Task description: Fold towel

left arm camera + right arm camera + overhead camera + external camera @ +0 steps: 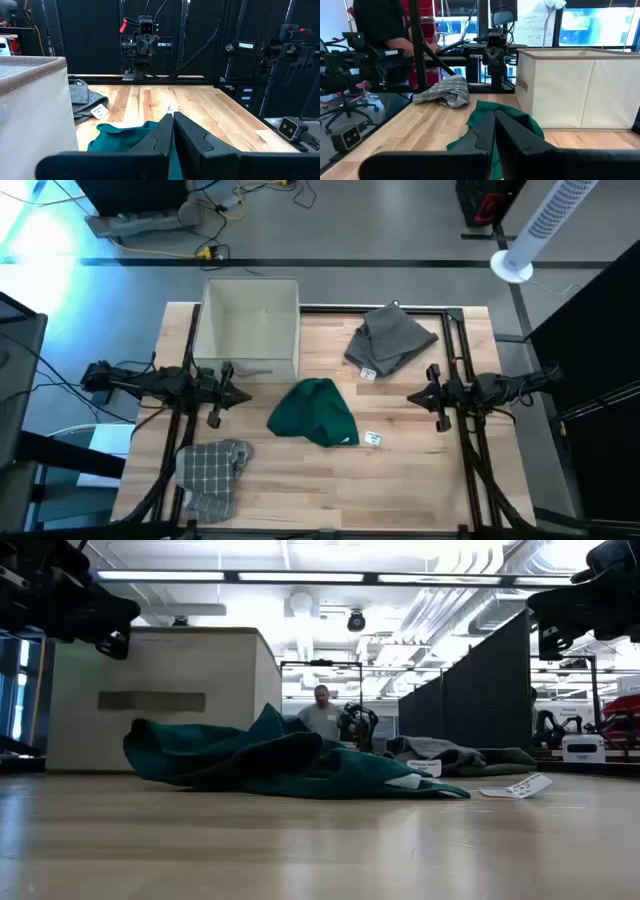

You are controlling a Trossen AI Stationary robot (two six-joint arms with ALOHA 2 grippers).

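The green towel (315, 413) is left crumpled mid-worktop, not yet folded. Both grippers' fingers (192, 140) are pressed together, empty, held above the side edges.

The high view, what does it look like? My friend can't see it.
A crumpled green towel lies mid-table, between two dark robot arms whose shut pincers, left and right, point at it from each side. A beige bin and a grey towel sit behind it, and a checked towel lies at the near left.
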